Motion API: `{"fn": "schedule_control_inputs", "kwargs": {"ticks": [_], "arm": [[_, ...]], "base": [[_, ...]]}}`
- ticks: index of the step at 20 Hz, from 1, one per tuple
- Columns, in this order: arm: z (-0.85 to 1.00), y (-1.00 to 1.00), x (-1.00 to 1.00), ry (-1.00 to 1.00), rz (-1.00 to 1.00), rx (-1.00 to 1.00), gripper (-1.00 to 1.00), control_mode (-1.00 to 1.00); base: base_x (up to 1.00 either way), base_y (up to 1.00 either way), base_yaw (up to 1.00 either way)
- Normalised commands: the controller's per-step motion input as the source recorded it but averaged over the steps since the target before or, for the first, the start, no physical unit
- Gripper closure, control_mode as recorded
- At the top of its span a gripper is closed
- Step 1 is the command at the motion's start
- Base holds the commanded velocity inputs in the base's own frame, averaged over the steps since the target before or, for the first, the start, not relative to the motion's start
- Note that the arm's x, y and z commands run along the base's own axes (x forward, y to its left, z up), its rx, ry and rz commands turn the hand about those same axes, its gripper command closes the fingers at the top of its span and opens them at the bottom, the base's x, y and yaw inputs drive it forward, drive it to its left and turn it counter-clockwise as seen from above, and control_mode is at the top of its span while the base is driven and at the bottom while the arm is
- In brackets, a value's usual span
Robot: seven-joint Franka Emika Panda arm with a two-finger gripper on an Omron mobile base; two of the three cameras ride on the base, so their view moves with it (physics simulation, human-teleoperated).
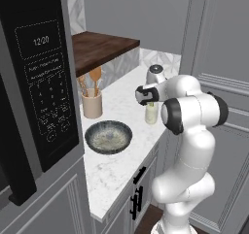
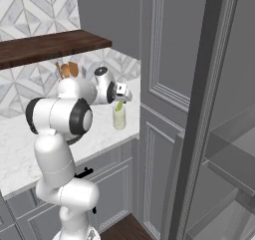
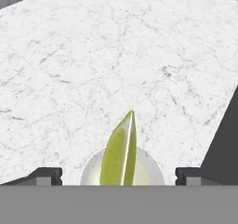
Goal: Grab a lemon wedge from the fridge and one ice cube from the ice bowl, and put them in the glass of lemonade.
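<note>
White and dark-jointed, the arm rises from beside the cabinets, bends at a high elbow and reaches forward over the near edge of the counter (image 1: 121, 165), its hand pointing down so that the gripper (image 3: 119, 174) hangs directly above the glass of lemonade (image 1: 151, 113). The jaws stand wide apart, one dark tip at each side of the hand view, touching nothing. Pale marble with grey veins covers the counter, which runs back to a patterned tile wall beneath a dark wooden shelf (image 1: 102, 48); grey panelled cabinets with black handles sit below it. A tall grey panelled cabinet (image 2: 164, 109) stands to the right of the counter, and in the right base view the edge of an open dark door and interior shelves show at the far right. At the left of the left base view a dark appliance (image 1: 41, 77) with a keypad panel stands over the counter. The ice bowl (image 1: 108, 137), wide, shallow and mottled blue-grey, rests on the counter to the left of the glass, well apart from it; what lies in it I cannot tell. A beige crock (image 1: 92, 104) with wooden spoons stands behind the bowl. A yellow-green lemon wedge (image 3: 122, 151) stands upright in the glass, its tip rising above the rim between the open jaws.
</note>
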Motion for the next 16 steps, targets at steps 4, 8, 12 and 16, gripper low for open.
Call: {"fn": "schedule_control_inputs", "kwargs": {"ticks": [4,8,12,16], "arm": [[0.07,-0.01,-0.13,0.00,0.00,0.02,-1.00,-1.00],[0.16,-0.05,-0.31,0.00,0.00,0.05,-1.00,-1.00],[0.25,0.00,-0.33,0.00,0.01,0.02,-1.00,-1.00],[0.24,0.00,-0.24,0.00,0.00,0.02,-1.00,-1.00]], "base": [[0.00,0.00,0.00],[0.00,0.00,0.00],[0.00,0.00,0.00],[0.00,0.00,0.00]]}}
